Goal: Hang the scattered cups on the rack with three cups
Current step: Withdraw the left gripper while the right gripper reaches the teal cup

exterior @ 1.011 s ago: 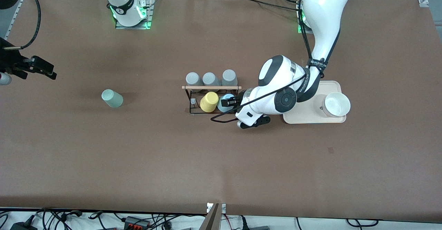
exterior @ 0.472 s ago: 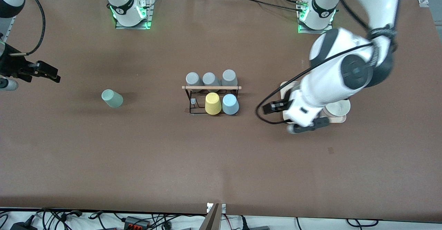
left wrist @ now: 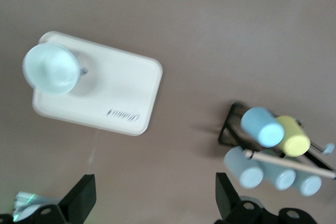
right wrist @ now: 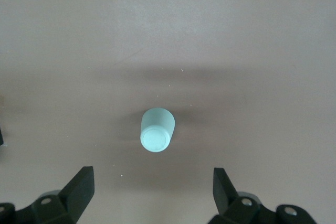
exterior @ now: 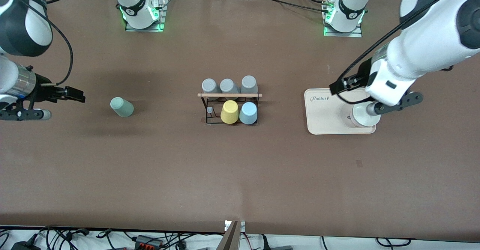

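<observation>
Cups hang on the rack (exterior: 228,105) in the middle of the table (exterior: 187,167): three grey cups (exterior: 228,86) in a row on the side nearer the robot bases, and a yellow cup (exterior: 229,112) and the light blue cup (exterior: 248,113) on the side nearer the front camera. The blue cup is just beside the yellow one, toward the left arm's end of the table. The wooden rod (exterior: 229,95) runs across the top of the black wire frame.

The sage green cup (exterior: 122,107) stands upside down on the bare table, well apart from the rack, toward the right arm's end. In the right wrist view the green cup (right wrist: 157,130) shows with its closed bottom turned to the camera.

The right gripper (exterior: 71,94) is in the air near the green cup, not touching it. Its fingers (right wrist: 79,190) stand wide apart and hold nothing.

The left gripper (exterior: 343,83) is up over the cream tray (exterior: 326,111), where a white bowl (exterior: 362,115) sits at the end away from the rack. Its fingers (left wrist: 84,196) are also wide apart and empty.
</observation>
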You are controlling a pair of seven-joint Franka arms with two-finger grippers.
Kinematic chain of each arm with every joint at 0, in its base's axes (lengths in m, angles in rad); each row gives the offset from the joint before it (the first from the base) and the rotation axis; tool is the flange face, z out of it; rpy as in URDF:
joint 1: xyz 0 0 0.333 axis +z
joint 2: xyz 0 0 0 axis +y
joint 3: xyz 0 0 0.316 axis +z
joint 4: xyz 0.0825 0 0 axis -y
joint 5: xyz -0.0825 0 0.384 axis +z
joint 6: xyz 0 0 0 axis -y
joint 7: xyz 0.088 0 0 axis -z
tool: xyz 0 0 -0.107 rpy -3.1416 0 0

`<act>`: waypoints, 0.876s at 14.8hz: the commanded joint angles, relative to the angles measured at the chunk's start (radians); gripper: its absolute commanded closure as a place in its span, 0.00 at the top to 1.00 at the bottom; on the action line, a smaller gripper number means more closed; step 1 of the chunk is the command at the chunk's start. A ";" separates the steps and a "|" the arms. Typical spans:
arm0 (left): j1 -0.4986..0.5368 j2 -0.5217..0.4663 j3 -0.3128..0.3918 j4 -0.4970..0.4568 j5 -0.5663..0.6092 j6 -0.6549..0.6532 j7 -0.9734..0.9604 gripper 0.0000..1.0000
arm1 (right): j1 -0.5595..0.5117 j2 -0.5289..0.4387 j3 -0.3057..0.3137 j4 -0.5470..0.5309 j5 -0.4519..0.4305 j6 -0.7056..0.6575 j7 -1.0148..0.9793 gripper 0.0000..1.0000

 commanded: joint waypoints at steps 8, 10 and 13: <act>0.009 -0.272 -0.013 -0.374 0.097 0.062 0.109 1.00 | 0.002 -0.016 -0.004 -0.371 0.003 0.326 0.044 1.00; 0.031 -0.320 -0.014 -0.450 0.099 0.107 0.132 1.00 | 0.001 -0.013 -0.004 -0.473 0.002 0.480 0.044 1.00; 0.128 -0.287 -0.020 -0.412 0.085 0.110 0.274 1.00 | 0.002 0.012 -0.004 -0.552 0.003 0.614 0.046 1.00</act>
